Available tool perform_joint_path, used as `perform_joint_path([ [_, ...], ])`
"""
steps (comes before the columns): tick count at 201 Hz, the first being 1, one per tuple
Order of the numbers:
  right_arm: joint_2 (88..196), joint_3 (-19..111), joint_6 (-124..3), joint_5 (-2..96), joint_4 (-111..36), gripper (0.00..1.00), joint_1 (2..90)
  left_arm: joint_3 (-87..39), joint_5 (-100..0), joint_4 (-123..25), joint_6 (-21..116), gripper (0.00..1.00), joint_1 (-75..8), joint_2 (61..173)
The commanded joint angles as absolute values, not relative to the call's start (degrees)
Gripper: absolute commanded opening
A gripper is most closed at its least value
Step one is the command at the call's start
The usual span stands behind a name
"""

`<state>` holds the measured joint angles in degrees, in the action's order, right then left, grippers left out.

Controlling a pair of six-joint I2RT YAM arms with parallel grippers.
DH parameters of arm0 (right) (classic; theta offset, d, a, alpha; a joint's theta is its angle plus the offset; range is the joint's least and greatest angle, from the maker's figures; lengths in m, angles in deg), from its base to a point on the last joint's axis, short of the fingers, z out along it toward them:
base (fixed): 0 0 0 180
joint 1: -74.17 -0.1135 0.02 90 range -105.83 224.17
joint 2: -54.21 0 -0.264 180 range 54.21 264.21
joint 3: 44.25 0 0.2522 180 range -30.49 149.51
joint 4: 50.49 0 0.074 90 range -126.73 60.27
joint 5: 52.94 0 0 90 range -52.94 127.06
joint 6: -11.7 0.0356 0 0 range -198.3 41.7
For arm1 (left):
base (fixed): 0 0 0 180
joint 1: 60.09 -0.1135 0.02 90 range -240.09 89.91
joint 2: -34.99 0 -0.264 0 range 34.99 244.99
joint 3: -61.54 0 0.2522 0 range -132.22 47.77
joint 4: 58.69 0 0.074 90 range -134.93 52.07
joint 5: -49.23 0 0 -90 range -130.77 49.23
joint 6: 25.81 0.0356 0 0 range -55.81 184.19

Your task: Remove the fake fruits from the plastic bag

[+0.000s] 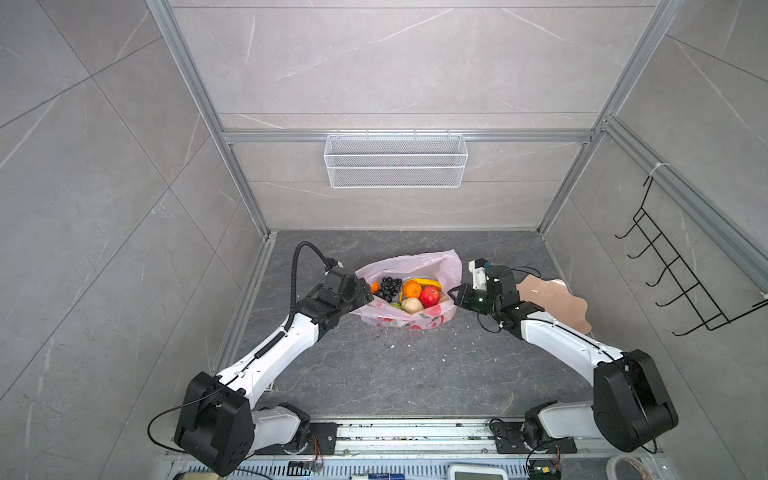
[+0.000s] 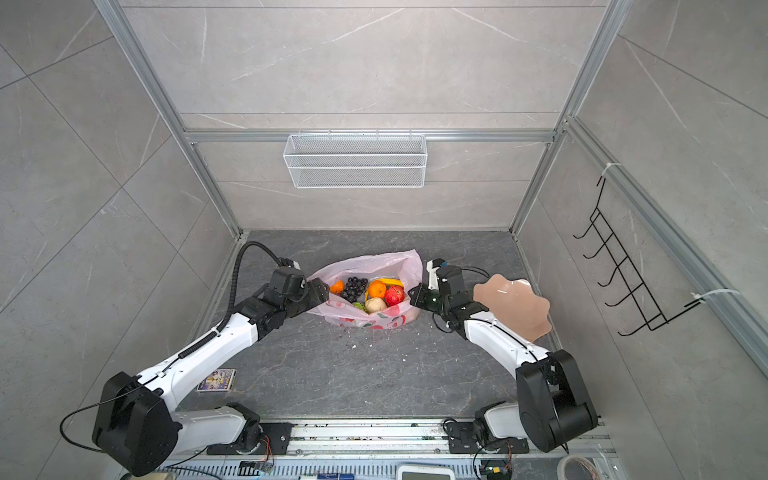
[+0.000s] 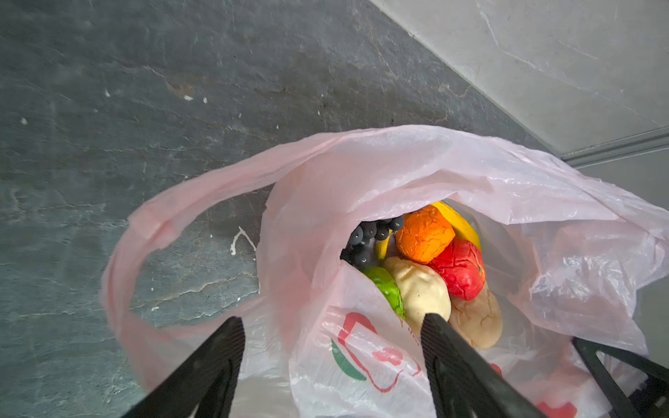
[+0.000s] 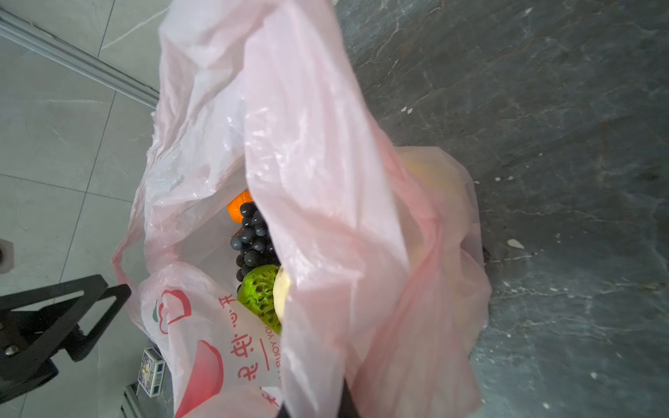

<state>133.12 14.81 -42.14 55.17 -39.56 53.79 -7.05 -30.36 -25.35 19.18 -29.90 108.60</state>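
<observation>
Item: plastic bag (image 1: pixel 415 262), one, of thin crinkled translucent pale pink film, with red, white and green fruit prints and red lettering on its near wall. You will find it on the dark stone tabletop (image 1: pixel 374 374), mid-width in the far half, between your two grippers, with its mouth gaping upward. One loop handle (image 3: pixel 155 228) lies slack on the stone beside it. Contents, all inside the bag: fake fruits, glossy. The dark purple grape bunch (image 1: pixel 388 287) sits left of centre. An orange (image 1: pixel 411 288) is in the middle, with the yellow banana (image 1: pixel 431 283) just beyond it on the far side. A second orange (image 1: pixel 375 286) is at the bag's left edge, and the red apple (image 1: pixel 429 296) is to the right. A beige lump (image 1: pixel 412 305) sits on the near side, touching the apple and the middle orange. The green lumpy ball (image 4: pixel 261 289) is beside that lump, tucked under the near wall. Another beige lump (image 3: pixel 478 322) lies under the apple. Left gripper (image 3: pixel 333 320): jaws apart, the bag's printed wall between the fingers, clamping nothing. Right gripper (image 1: pixel 454 296): jaws together on the bag's right rim, with film draped over them in the right wrist view. Adjacent: peach scalloped plate (image 1: pixel 557 299), right of the bag and apart from it, partly covered by your right arm.
</observation>
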Motion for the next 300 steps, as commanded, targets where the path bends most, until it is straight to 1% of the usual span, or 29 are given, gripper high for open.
perform_joint_path([
  [1, 131.0, 14.8, -44.4, 52.5, -38.1, 0.0, 52.1, -13.1, -20.7, -17.2, 19.3, 0.8, -27.2, 112.3],
  [42, 128.4, 14.3, -45.7, 52.0, -38.4, 0.0, 50.6, -22.9, -17.7, -9.8, 24.5, 0.85, -27.1, 125.0],
  [51, 127.8, 14.0, -46.0, 52.0, -38.4, 0.0, 50.5, -24.6, -17.6, -8.9, 25.2, 0.84, -27.7, 127.6],
  [59, 127.3, 13.6, -46.1, 51.8, -38.3, 0.0, 50.5, -25.5, -18.8, -8.5, 25.3, 0.81, -29.2, 129.8],
  [75, 126.7, 12.7, -45.9, 51.5, -38.5, 0.0, 50.7, -25.2, -24.4, -9.9, 25.4, 0.66, -33.2, 133.0],
  [93, 127.2, 11.4, -44.4, 53.5, -40.6, 0.0, 52.1, -21.6, -29.7, -14.9, 25.4, 0.42, -36.3, 132.6],
  [109, 127.8, 8.4, -41.2, 57.7, -46.3, 0.0, 55.7, -15.0, -38.2, -24.0, 23.3, 0.21, -40.8, 129.7],
  [120, 128.7, 6.0, -38.9, 60.7, -51.2, 0.0, 58.6, -9.4, -44.4, -31.3, 21.1, 0.12, -44.6, 127.2],
  [128, 129.8, 5.0, -37.9, 62.3, -53.7, 0.0, 60.5, -5.7, -47.7, -35.6, 19.2, 0.09, -47.5, 125.5],
  [149, 134.3, 4.2, -35.7, 66.0, -58.6, 0.0, 63.4, 0.1, -56.1, -45.1, 16.5, 0.04, -52.9, 123.5],
  [171, 138.1, 5.2, -35.5, 68.2, -60.7, 0.0, 62.8, -0.5, -62.3, -48.8, 17.3, 0.03, -52.4, 124.8],
  [210, 136.7, 9.0, -42.0, 63.3, -49.0, 0.0, 59.7, -2.9, -62.4, -49.5, 21.0, 0.02, -47.7, 125.0],
  [221, 135.6, 11.1, -45.1, 60.1, -42.1, 0.19, 59.3, -3.8, -61.9, -48.6, 21.7, 0.02, -47.2, 124.9],
  [222, 135.6, 11.1, -45.1, 60.1, -42.1, 0.19, 59.3, -3.9, -61.8, -48.5, 21.8, 0.02, -47.1, 124.9],
  [224, 135.2, 11.6, -45.8, 59.0, -40.5, 0.24, 59.3, -4.1, -61.7, -48.2, 22.1, 0.02, -47.1, 124.9],
  [225, 135.2, 11.6, -45.8, 59.0, -40.5, 0.24, 59.3, -4.2, -61.6, -48.0, 22.2, 0.02, -47.1, 124.9],
  [226, 134.9, 11.8, -46.3, 58.0, -39.4, 0.29, 59.2, -4.3, -61.5, -47.8, 22.3, 0.02, -47.0, 124.9],
  [227, 134.9, 11.8, -46.3, 58.0, -39.4, 0.29, 59.2, -4.3, -61.4, -47.7, 22.4, 0.02, -47.0, 125.0],
  [229, 134.4, 12.3, -47.2, 56.7, -37.6, 0.35, 58.9, -4.6, -61.2, -47.3, 22.7, 0.02, -47.0, 124.9],
  [230, 134.4, 12.3, -47.2, 56.7, -37.6, 0.35, 58.9, -4.7, -61.2, -47.1, 22.8, 0.02, -46.9, 124.9],
  [231, 134.0, 12.6, -47.7, 55.9, -36.7, 0.39, 58.9, -4.8, -61.0, -46.9, 23.0, 0.03, -46.9, 124.9],
  [234, 133.5, 13.1, -48.4, 54.6, -34.9, 0.45, 58.7, -5.1, -60.8, -46.4, 23.4, 0.02, -46.9, 124.9],
  [236, 133.3, 13.3, -48.7, 54.2, -34.5, 0.46, 58.7, -5.3, -60.5, -46.1, 23.7, 0.03, -46.8, 124.9],
  [238, 132.9, 13.9, -49.6, 52.9, -32.7, 0.52, 58.4, -5.5, -60.3, -45.8, 24.0, 0.02, -46.7, 124.9],
  [250, 131.3, 17.2, -52.5, 46.3, -24.7, 0.67, 57.0, -6.5, -59.2, -44.0, 25.4, 0.02, -46.7, 124.8],
  [262, 130.3, 20.9, -55.6, 39.5, -18.0, 0.75, 54.6, -7.0, -58.1, -42.9, 26.5, 0.02, -46.6, 124.5],
  [276, 130.0, 25.3, -59.0, 31.4, -11.6, 0.81, 50.5, -6.9, -56.7, -42.3, 27.0, 0.03, -46.6, 123.9],
  [291, 130.3, 29.3, -62.1, 24.6, -7.3, 0.83, 46.3, -6.6, -55.9, -42.2, 27.3, 0.03, -46.6, 123.4],
  [300, 130.5, 30.9, -64.0, 22.7, -6.3, 0.84, 44.2, -6.5, -55.9, -42.2, 27.3, 0.03, -46.6, 123.2],
])
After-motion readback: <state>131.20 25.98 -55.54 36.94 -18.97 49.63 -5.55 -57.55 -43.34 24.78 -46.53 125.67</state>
